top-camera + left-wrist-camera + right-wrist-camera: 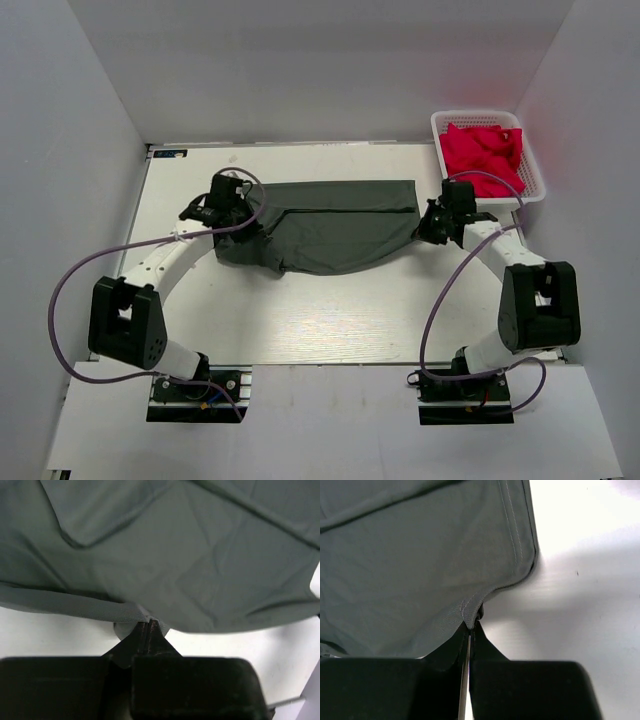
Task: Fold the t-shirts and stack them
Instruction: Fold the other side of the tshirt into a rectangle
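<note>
A dark charcoal-grey t-shirt [330, 225] lies folded across the middle of the table, stretched between both arms. My left gripper [243, 212] is shut on its left edge; the left wrist view shows the cloth [165, 550] pinched at my closed fingertips [149, 624]. My right gripper [428, 222] is shut on the shirt's right hem; the right wrist view shows the stitched hem [420, 570] pinched at my fingertips [471, 622]. Bright red-pink t-shirts [482, 152] lie bunched in the basket at the back right.
A white plastic mesh basket [536, 182] stands at the table's far right corner, just behind my right arm. The white table [340, 320] is bordered by grey walls on the left, back and right.
</note>
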`<state>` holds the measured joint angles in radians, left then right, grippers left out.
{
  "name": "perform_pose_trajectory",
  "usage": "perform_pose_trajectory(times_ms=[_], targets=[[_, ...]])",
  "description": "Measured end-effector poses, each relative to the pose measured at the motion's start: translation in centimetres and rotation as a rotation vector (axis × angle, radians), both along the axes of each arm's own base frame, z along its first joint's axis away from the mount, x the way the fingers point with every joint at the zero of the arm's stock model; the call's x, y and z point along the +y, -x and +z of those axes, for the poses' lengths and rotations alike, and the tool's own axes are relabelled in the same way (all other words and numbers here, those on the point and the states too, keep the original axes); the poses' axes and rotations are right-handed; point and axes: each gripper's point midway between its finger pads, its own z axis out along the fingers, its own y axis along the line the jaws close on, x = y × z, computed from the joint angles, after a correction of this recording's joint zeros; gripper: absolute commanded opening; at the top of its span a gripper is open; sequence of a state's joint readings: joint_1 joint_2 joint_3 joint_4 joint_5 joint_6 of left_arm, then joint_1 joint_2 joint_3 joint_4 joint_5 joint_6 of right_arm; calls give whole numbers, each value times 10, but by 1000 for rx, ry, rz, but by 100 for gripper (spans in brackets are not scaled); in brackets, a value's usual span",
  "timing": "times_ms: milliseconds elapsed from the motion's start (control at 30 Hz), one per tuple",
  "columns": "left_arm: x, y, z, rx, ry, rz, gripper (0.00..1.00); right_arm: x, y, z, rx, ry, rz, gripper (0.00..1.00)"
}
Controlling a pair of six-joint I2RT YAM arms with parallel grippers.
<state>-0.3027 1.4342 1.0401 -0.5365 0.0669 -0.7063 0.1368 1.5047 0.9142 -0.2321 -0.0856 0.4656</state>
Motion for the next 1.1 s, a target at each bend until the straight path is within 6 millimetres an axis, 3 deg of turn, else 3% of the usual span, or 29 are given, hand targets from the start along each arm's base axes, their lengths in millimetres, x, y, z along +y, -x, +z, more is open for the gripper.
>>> perform_pose_trajectory(times_ms=[367, 600, 833, 900, 933, 967, 1000, 1033, 1100], targets=[[24, -71, 32, -94, -79, 134, 0, 1, -51, 24, -23, 27, -14, 0], [44, -113, 18, -68, -129, 185, 0, 0, -81, 25, -9, 54, -25, 0], [62, -147, -11, -15, -154, 217, 0, -2, -123, 23, -2, 96, -50, 0], [68, -160, -18, -8, -158, 227, 16, -3, -134, 18, 2, 107, -59, 11], [71, -168, -22, -5, -158, 233, 18, -4, -139, 16, 9, 111, -68, 14], [75, -176, -27, -2, -157, 238, 28, -5, -145, 12, 14, 119, -76, 20], [78, -185, -32, 2, -159, 243, 44, -6, -149, 7, 24, 126, -85, 31], [81, -195, -36, 4, -152, 252, 67, -7, -155, 4, 30, 133, -92, 51], [88, -215, -44, 13, -143, 258, 99, -9, -164, -2, 35, 137, -109, 63]])
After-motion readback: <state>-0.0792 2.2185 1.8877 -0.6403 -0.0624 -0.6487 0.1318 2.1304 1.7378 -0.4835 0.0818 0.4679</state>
